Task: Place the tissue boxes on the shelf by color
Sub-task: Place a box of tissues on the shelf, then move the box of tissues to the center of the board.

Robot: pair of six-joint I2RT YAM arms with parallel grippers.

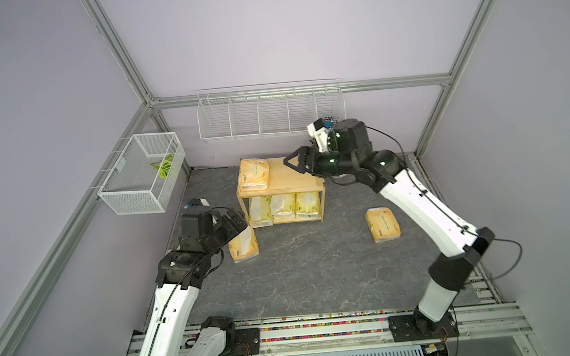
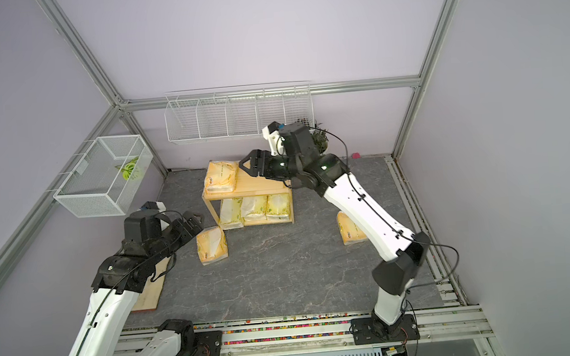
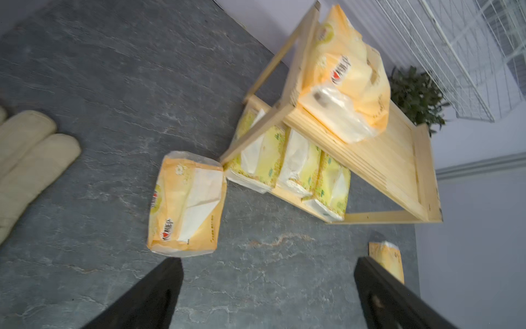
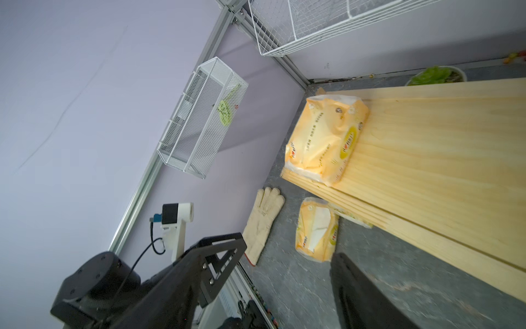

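The pale wooden shelf (image 1: 311,184) (image 2: 260,187) stands at the back of the mat. One orange tissue box (image 1: 253,174) (image 4: 324,139) lies on the left end of its top. Three lemon-yellow tissue boxes (image 1: 283,206) (image 3: 301,168) fill the lower tier. A second orange box (image 1: 243,245) (image 3: 187,205) lies on the mat by the shelf's left front leg. My left gripper (image 1: 235,220) (image 3: 267,284) hovers open just beside it, holding nothing. A third orange box (image 1: 382,224) lies on the mat to the right. My right gripper (image 1: 293,163) (image 4: 284,273) hangs open and empty above the shelf top.
A cream glove (image 3: 28,159) (image 4: 263,219) lies on the mat left of the shelf. White wire baskets (image 1: 142,171) (image 1: 268,111) hang on the left and back walls. A small green plant (image 2: 320,140) sits behind the shelf. The glove lies under the left arm.
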